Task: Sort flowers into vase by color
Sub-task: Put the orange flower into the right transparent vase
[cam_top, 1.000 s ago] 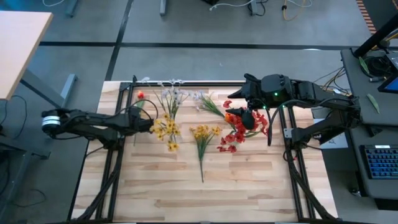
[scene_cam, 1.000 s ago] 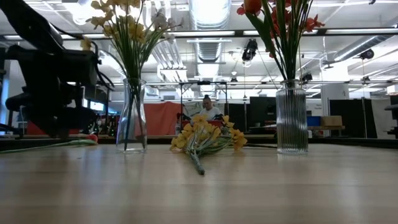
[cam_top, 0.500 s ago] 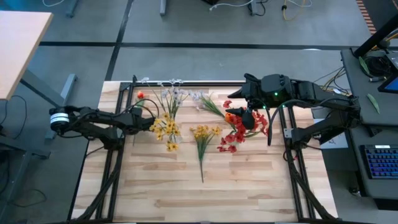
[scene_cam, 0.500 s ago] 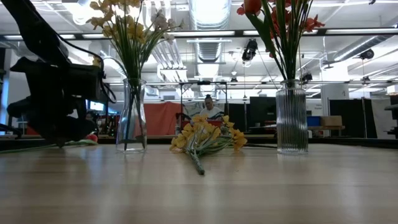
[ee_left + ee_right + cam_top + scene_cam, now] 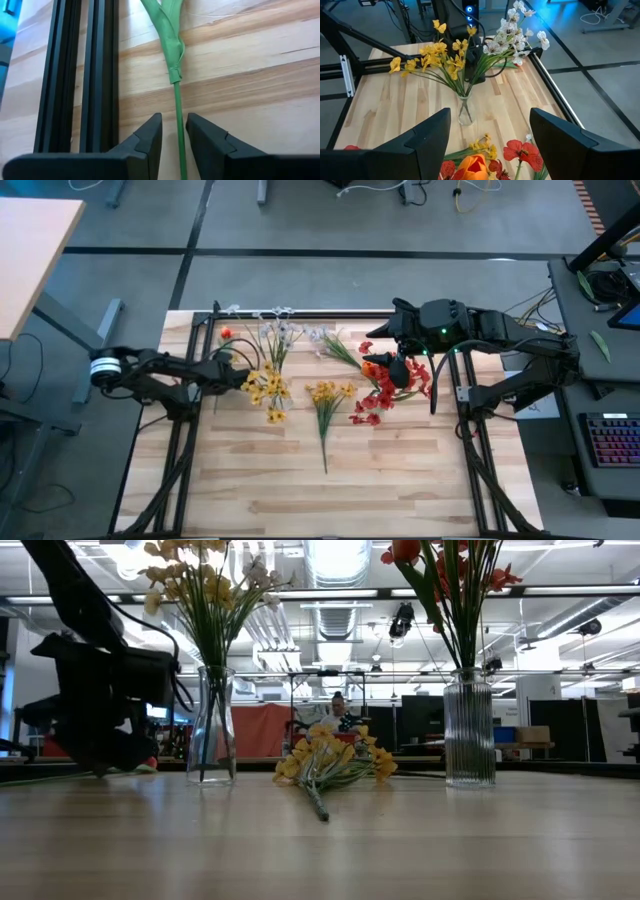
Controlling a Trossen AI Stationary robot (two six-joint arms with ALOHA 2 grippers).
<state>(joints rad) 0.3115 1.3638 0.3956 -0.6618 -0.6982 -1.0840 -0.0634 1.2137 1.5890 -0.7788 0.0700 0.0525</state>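
Left gripper (image 5: 174, 131) is nearly shut around a thin green flower stem (image 5: 176, 107) lying flat on the table (image 5: 260, 80); right gripper (image 5: 490, 132) hangs wide open, holding nothing.

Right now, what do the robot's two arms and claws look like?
Both arms are dark and jointed. The left arm carries a white ring at its elbow; the right arm shows a small green light and loose black cabling. Each claw, left claw and right claw, has two matte black, angular fingers.
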